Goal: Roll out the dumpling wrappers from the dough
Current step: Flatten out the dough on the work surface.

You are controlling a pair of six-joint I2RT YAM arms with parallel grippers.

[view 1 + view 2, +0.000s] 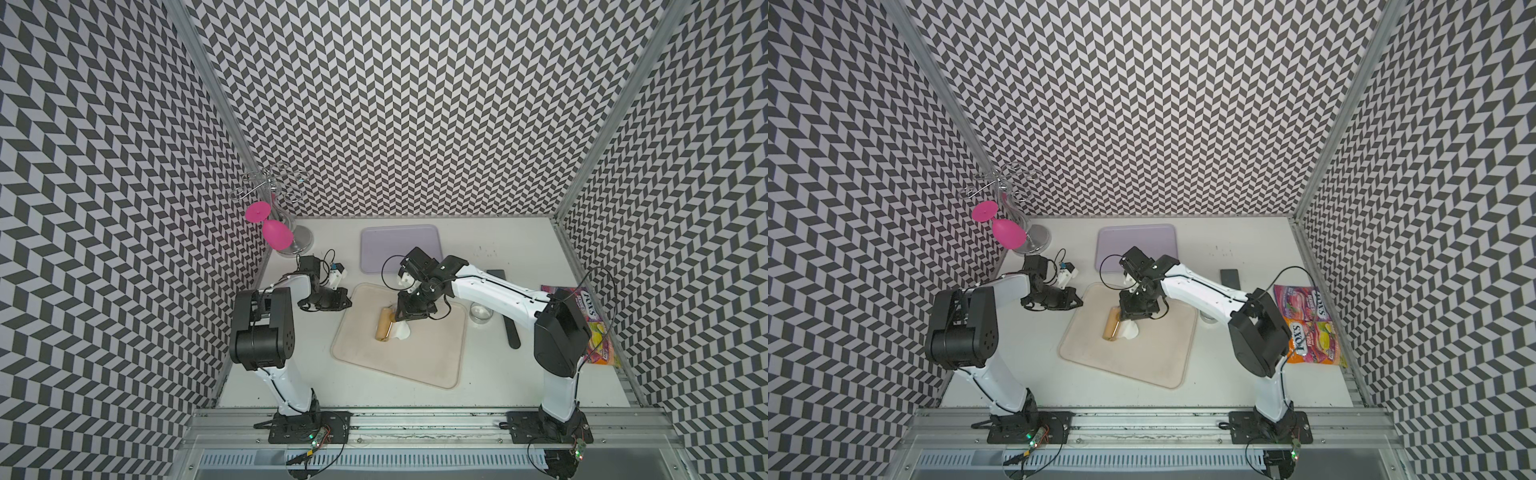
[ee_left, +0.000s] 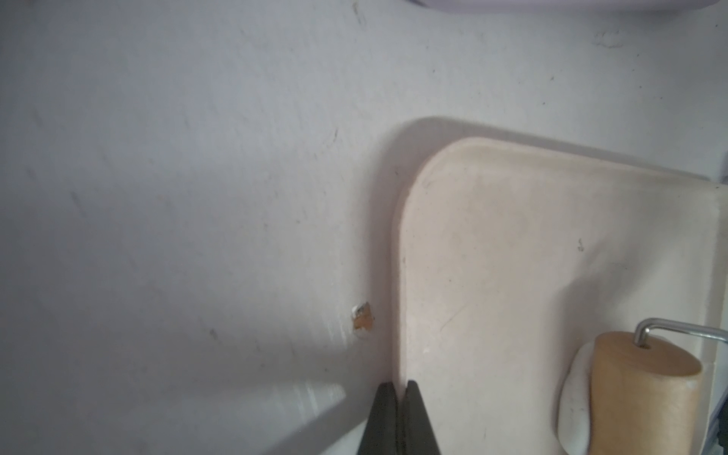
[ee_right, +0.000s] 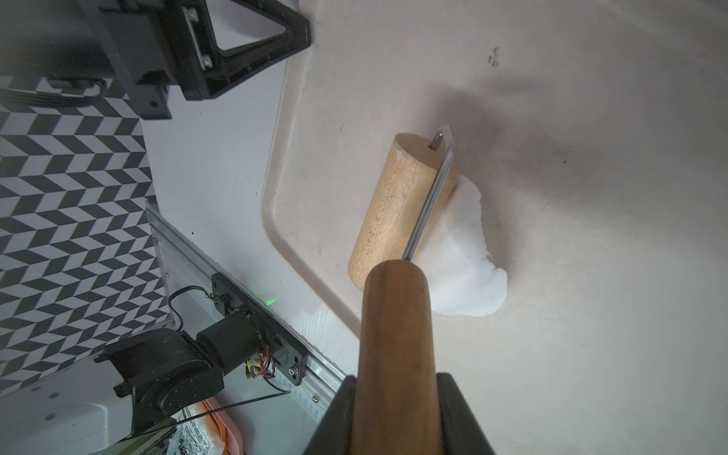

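- Your right gripper [image 3: 398, 413] clamps the roller [image 3: 398, 205] by its handle; the drum rests on the dough [image 3: 465, 260], mid-tray [image 1: 415, 365], nearer the left edge.
- Your left gripper [image 2: 400, 417] is pinched together, holding nothing, at the tray's left rim.
- The dough is only partly flattened and no wrappers are visible, so judge this an early stage.

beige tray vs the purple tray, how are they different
The beige tray is cream and sits skewed in both top views. The purple tray is pale lilac and lies square, farther back. The beige tray carries the dough and a wooden roller. The visible part of the purple tray carries nothing. The beige tray also looks larger. Both are flat, round-cornered rectangles with low rims.
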